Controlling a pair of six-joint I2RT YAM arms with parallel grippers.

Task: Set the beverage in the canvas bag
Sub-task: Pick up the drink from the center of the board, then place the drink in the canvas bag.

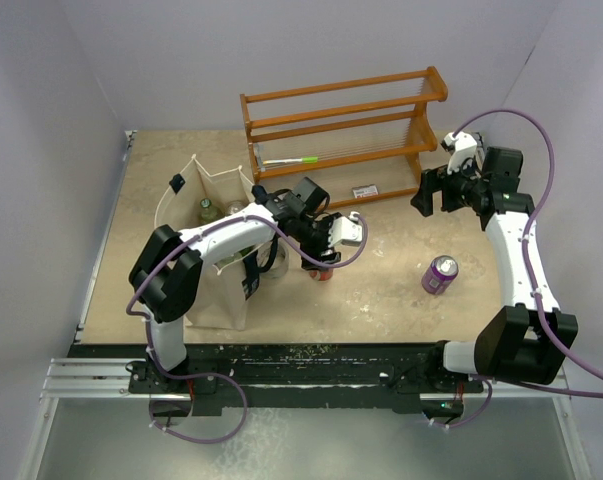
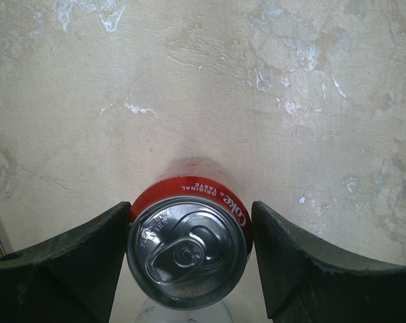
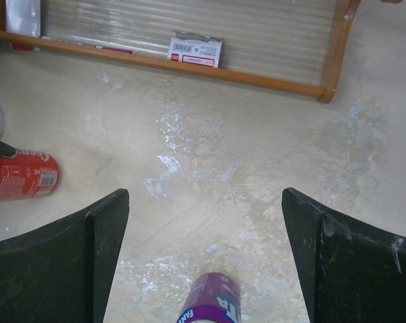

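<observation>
Red with a silver lid, the cola can (image 2: 189,252) stands upright on the pale, scuffed bench (image 1: 381,250), and the left pincer (image 2: 190,204) is closed on it: its left wrist camera shows a dark finger pressed against each side of the can, at 9 and 3 o'clock. From overhead, the can sits just beside the canvas bag (image 1: 213,300), at its 3 o'clock, outside it. The left arm reaches across the bag's open top to get there. The cream bag with dark straps stands at about 9 o'clock on the bench, and a few bottle tops show inside it. The right pincer (image 3: 204,194) hangs open with nothing between its widely spread fingers, above the bench toward 2 o'clock, near the right end of the wooden rack (image 3: 256,79). A purple can (image 1: 440,274) stands upright at 6 o'clock from that pincer and well apart from the red can, at its 3 o'clock. The rack runs along the 12 o'clock side of the bench and carries a small barcoded packet (image 3: 196,49) and a green pen (image 1: 291,161).
</observation>
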